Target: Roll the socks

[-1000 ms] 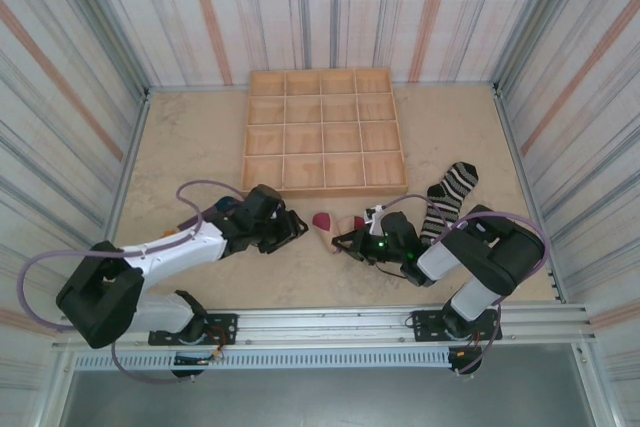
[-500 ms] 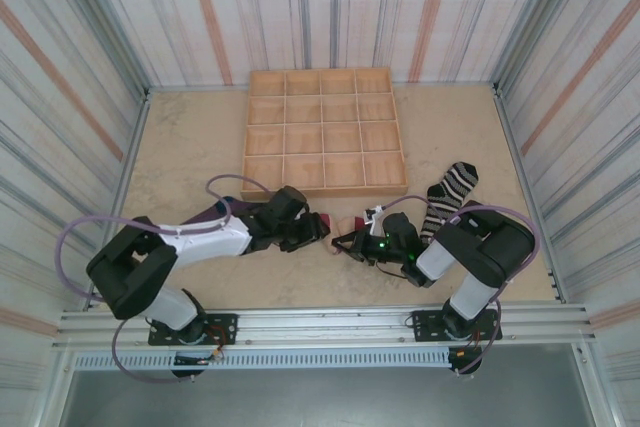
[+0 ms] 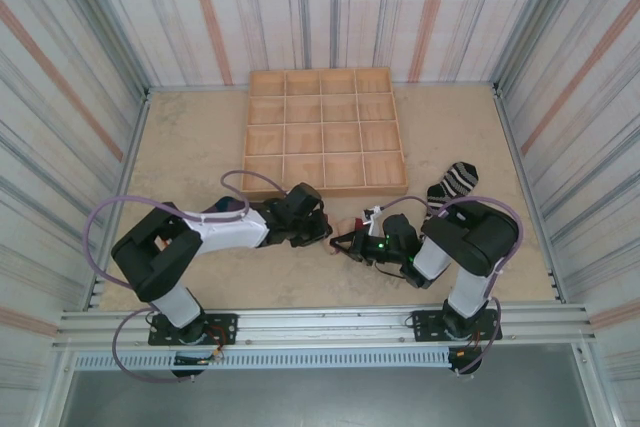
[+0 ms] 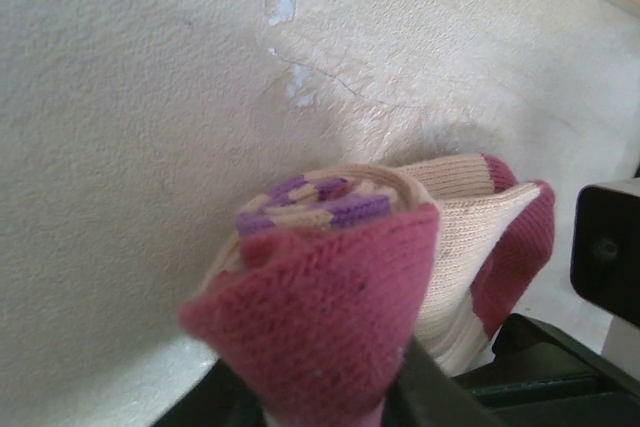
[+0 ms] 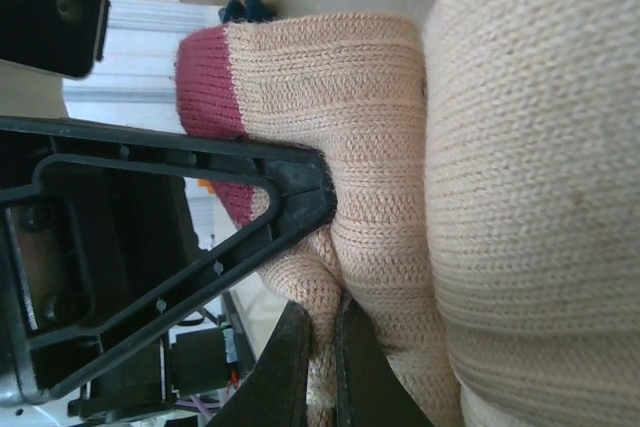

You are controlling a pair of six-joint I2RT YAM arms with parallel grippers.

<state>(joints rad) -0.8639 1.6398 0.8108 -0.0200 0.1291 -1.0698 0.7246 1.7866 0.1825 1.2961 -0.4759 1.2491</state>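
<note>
The task is in its early part. One peach sock point(image 4: 450, 237) is partly wound: the left wrist view shows a tight coil with purple stripes at its core, and the dark-red toe is folded over the front of it. The roll is not finished, since a loose cream flap with a red edge hangs off the side toward the right hand point(image 3: 347, 240). The striped sock point(image 3: 453, 180) lies flat and unrolled on the desk point(image 3: 190, 147), well beyond the right hand and off to its outer side. A dark scrap point(image 3: 230, 206) under the left forearm may be the purple sock, but too little shows to be sure. None of the socks is in the tray point(image 3: 350, 187), which stands past both hands.

The peach sock sits between the two hands, which meet nose to nose over it. The left hand point(image 3: 318, 230) has closed down on the red toe end, with the knit bunched between its fingers and the coil just ahead of its tips. The right hand is pinched fully together on a fold of cream fabric at the sock's other side. In the right wrist view the bulk of the sock swells past its fingers, and a left finger presses a dent into the knit right beside them. The sock rests on the desk below both hands.
</note>
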